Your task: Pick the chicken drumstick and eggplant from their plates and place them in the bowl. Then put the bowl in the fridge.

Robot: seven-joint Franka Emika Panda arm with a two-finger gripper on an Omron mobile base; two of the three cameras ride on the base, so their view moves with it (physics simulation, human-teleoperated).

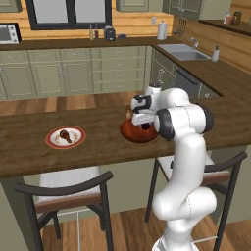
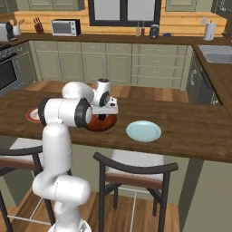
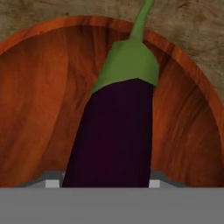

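Directly beneath the gripper [image 1: 145, 123] lies the bowl [image 3: 39, 96] — the eggplant [image 3: 114, 131] is clamped between the jaws over its glossy inside. Well to its left, the chicken drumstick [image 1: 64, 135] is seen on a red-rimmed plate [image 1: 53, 142].

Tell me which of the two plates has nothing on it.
The plain light blue plate, right of the bowl, is bare. The white plate with the red-brown rim still carries the chicken drumstick.
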